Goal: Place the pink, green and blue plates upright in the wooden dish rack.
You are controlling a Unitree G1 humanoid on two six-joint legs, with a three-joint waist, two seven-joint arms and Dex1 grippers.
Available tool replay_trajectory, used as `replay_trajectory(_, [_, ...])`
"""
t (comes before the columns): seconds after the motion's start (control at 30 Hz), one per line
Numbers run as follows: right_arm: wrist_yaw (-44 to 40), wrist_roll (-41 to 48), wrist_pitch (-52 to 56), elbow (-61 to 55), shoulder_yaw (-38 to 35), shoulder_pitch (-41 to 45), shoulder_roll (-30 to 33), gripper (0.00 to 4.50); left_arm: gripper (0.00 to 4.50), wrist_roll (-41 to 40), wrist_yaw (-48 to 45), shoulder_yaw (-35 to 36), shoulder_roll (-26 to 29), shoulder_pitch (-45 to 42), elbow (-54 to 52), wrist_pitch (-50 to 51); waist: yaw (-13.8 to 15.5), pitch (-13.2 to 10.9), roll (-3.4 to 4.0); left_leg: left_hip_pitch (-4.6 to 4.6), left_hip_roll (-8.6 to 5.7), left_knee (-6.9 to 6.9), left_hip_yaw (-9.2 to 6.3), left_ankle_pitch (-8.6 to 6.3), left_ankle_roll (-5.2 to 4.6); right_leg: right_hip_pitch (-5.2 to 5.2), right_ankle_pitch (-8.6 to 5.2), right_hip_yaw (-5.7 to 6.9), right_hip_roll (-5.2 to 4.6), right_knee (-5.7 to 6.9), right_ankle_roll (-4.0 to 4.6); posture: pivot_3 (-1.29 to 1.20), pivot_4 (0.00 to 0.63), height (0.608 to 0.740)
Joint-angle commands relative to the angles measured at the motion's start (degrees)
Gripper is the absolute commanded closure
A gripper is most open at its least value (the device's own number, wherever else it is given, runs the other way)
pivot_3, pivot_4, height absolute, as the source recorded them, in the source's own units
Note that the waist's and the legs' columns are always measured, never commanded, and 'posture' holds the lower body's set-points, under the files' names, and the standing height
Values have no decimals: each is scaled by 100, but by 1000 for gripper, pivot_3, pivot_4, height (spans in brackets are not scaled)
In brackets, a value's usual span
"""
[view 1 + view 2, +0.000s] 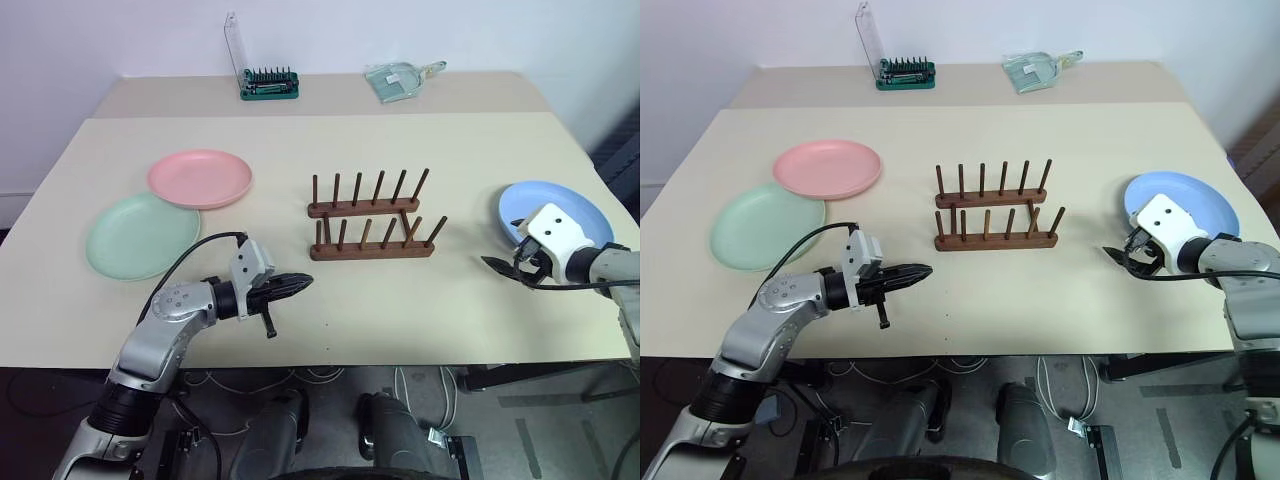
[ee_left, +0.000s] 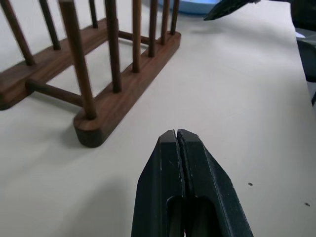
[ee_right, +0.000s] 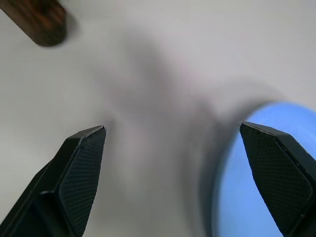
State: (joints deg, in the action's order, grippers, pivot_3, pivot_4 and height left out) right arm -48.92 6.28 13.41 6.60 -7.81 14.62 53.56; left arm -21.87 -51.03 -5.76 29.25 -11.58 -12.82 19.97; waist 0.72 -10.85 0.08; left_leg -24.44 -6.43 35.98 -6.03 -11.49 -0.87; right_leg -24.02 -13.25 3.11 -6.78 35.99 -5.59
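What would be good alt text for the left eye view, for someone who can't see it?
A dark wooden dish rack stands empty mid-table, with a pink plate and green plate lying flat to its left, the pink overlapping the green, and a blue plate flat to its right. The left gripper hovers shut before the rack; the right gripper is open beside the blue plate.

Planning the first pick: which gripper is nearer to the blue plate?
The right. The right gripper hangs open at the blue plate's near edge, while the left gripper, shut, sits far across the table, beyond the dish rack.
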Motion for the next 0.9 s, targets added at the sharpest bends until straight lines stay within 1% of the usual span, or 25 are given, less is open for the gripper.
replay_trajectory(0.03, [-521,684,82,-926,-346,-16,91,95,4500,-595,369,1043,104,69,-464,228,-9,-3,0,-1,1,-1,0,0,0,-3,-1,-1,1,0,-2,0,150,740])
replay_trajectory(0.13, [-1297,1452,511,-2024,-395,-457,323,0,3648,-783,1158,2228,238,182,-487,508,-2,-2,-1,-2,6,-9,-2,0,0,-12,5,-1,3,5,-17,0,150,740])
replay_trajectory(0.2, [-1458,1742,683,-2489,-358,-511,350,0,2750,-766,1703,2720,281,136,-446,709,1,-2,-1,-1,12,-13,-4,0,0,-13,5,0,10,5,-18,0,150,740])
replay_trajectory(0.23, [-1460,1827,732,-2620,-324,-420,334,0,2220,-755,1987,2919,295,58,-428,837,1,-3,-2,-1,12,-13,-4,0,0,-13,4,0,9,5,-18,0,150,740])
replay_trajectory(0.27, [-1443,1937,780,-2719,-294,-257,282,0,1811,-566,2380,3045,322,-76,-377,959,4,-3,-1,-2,12,-9,-4,-1,1,-12,4,-1,9,4,-18,0,150,740])
replay_trajectory(0.3, [-1407,2071,853,-2797,-260,-35,210,0,1190,-448,2822,3155,330,-275,-327,1220,7,-4,-3,-2,9,-2,-2,-3,5,-7,3,-1,6,4,-17,0,150,740])
replay_trajectory(0.33, [-1374,2188,912,-2849,-210,212,129,0,706,-386,3216,3254,330,-490,-244,1487,7,-10,-12,-2,7,7,-2,-9,15,-3,1,-2,5,4,-11,0,150,740])
replay_trajectory(0.37, [-1355,2259,959,-2872,-178,374,77,0,278,-362,3472,3308,321,-636,-199,1683,9,-15,-21,-1,7,15,-2,-9,16,2,2,-2,5,5,-6,0,150,740])
replay_trajectory(0.4, [-1349,2315,992,-2884,-124,559,11,0,48,-217,3771,3301,356,-797,-79,1911,11,-16,-30,-1,7,16,-2,-10,16,4,3,-2,6,4,-6,0,150,740])
replay_trajectory(0.47, [-1332,2374,1003,-2897,152,1089,-226,0,48,63,4430,3312,403,-1311,467,2480,14,-8,-46,2,6,14,-3,-10,17,5,9,-1,7,3,-17,0,150,740])
replay_trajectory(0.57, [-1438,2386,928,-2889,489,1482,-506,0,48,64,4817,3332,274,-1940,1051,2799,13,-12,-56,-1,3,2,-3,-7,19,-4,13,2,9,3,-28,0,150,740])
replay_trajectory(0.7, [-1490,2367,873,-2898,757,1579,-744,0,48,287,4991,2931,220,-2554,1895,2996,33,-17,-65,-7,-13,2,-5,-5,14,-7,18,3,5,7,-21,0,150,740])
replay_trajectory(0.8, [-1451,2348,871,-2994,885,1560,-868,0,48,340,5120,2886,68,-3040,2678,2987,24,-20,-74,-8,-20,5,-5,-5,13,-6,22,3,2,7,-28,0,150,740])
replay_trajectory(0.9, [-1376,2348,899,-3133,949,1478,-930,0,48,359,5112,2835,-73,-3410,3209,2930,13,-22,-78,-7,-19,10,-5,-12,24,-6,23,4,3,9,-30,0,150,740])
